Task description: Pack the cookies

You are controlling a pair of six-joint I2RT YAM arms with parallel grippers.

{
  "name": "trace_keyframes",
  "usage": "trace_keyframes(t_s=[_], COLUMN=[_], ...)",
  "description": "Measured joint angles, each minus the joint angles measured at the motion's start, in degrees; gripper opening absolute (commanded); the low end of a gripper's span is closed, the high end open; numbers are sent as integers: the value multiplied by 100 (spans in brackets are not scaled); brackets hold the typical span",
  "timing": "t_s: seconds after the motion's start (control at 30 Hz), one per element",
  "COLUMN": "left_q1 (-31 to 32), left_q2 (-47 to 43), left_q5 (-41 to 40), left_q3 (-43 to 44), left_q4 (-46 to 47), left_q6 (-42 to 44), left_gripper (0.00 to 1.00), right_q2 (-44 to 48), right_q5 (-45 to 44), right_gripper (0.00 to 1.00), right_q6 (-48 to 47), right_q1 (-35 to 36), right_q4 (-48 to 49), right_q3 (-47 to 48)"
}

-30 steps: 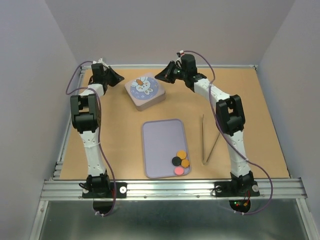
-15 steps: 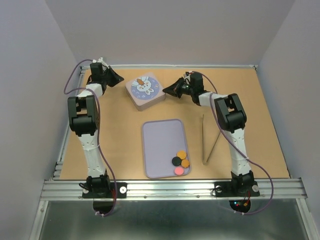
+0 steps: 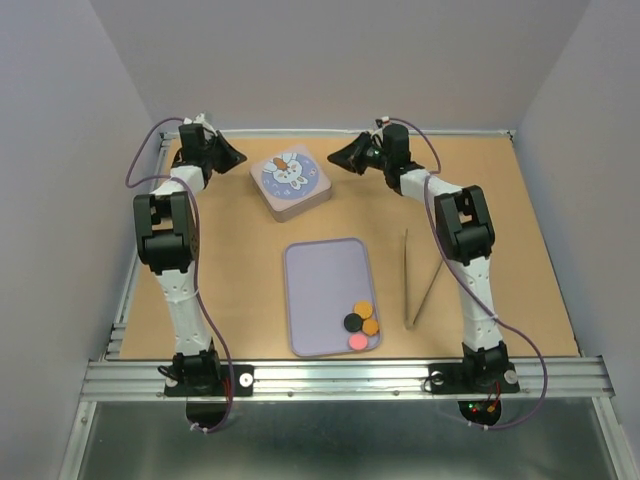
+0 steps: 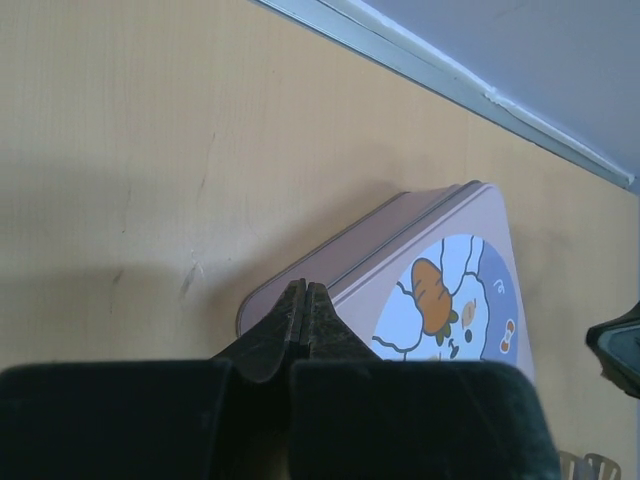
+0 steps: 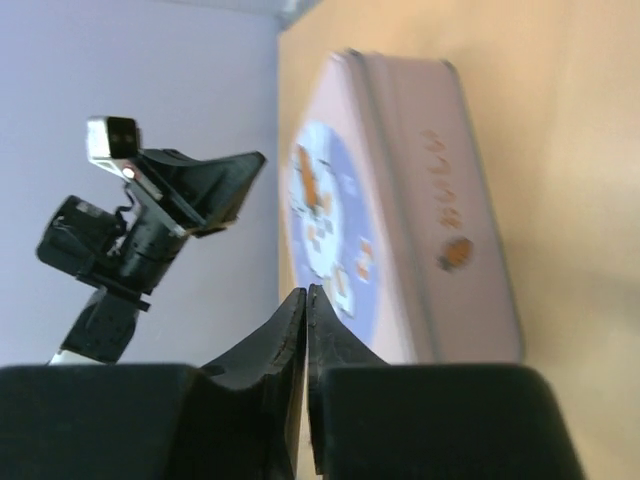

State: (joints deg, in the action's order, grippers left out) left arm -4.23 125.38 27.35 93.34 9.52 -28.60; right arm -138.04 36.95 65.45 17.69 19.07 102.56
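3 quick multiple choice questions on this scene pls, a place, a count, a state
1. Where on the tray do the cookies lie? A) far left corner B) middle C) near right corner
2. How many cookies are on it? A) two B) four C) nine
3. The tin is: A) lid on B) lid off beside it C) tipped on its side
Answers: 1 C, clustered at the near right rim; 2 B, two orange, one black, one pink; 3 A, rabbit lid sits flat on it.
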Motion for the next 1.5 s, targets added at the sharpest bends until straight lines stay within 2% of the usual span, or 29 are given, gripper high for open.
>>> trace_keyframes(t_s=[0.07, 0.1, 0.2, 0.3, 0.37, 0.47, 0.57, 0.6, 0.73, 0.8, 1.07, 1.3, 1.4, 1.5], left_q1=[0, 0, 0, 0, 4, 22, 74, 101, 243, 398, 1161, 1519, 1539, 1539], left_q2=[-81, -155, -382, -717, -1029, -1637, -2354, -2603, -3281, -3665, -4511, -6124, -6918, -7654], left_q5=[-42, -72, -184, -293, -365, -422, -601, -664, -903, -1069, -1766, -2691, -3180, -3797], left_q3=[2, 2, 2, -2, -57, -256, -592, -750, -1213, -1600, -2280, -3331, -4041, -5171], left_q4=[-46, -70, -122, -166, -142, -92, 17, 74, 166, 160, -424, -872, -826, -354], left_q6=[-2, -7, -13, -17, -7, 76, 107, 122, 155, 162, 455, 776, 896, 1021], left_gripper=[0, 0, 0, 5, 14, 40, 55, 64, 73, 87, 87, 91, 94, 95], right_q2=[17, 57, 284, 623, 935, 1624, 2459, 2820, 4017, 4579, 6424, 8059, 8548, 8944], right_q5=[-17, -33, -55, -70, -72, -72, -81, -92, -87, -68, -48, -144, -227, -319], right_gripper=[35, 51, 73, 82, 83, 85, 86, 86, 87, 87, 90, 96, 100, 100], right_q6=[-136, -199, -306, -461, -621, -846, -1012, -1058, -1204, -1268, -1521, -1766, -1906, -2096], right_q1=[-9, -20, -48, -109, -131, -170, -192, -192, -190, -188, -188, -188, -188, -188], right_q4=[-55, -74, -203, -382, -553, -669, -713, -723, -758, -852, -1438, -2361, -2782, -3152], right_q3=[334, 400, 422, 422, 374, 46, -529, -807, -1731, -2153, -3626, -4572, -4629, -4647])
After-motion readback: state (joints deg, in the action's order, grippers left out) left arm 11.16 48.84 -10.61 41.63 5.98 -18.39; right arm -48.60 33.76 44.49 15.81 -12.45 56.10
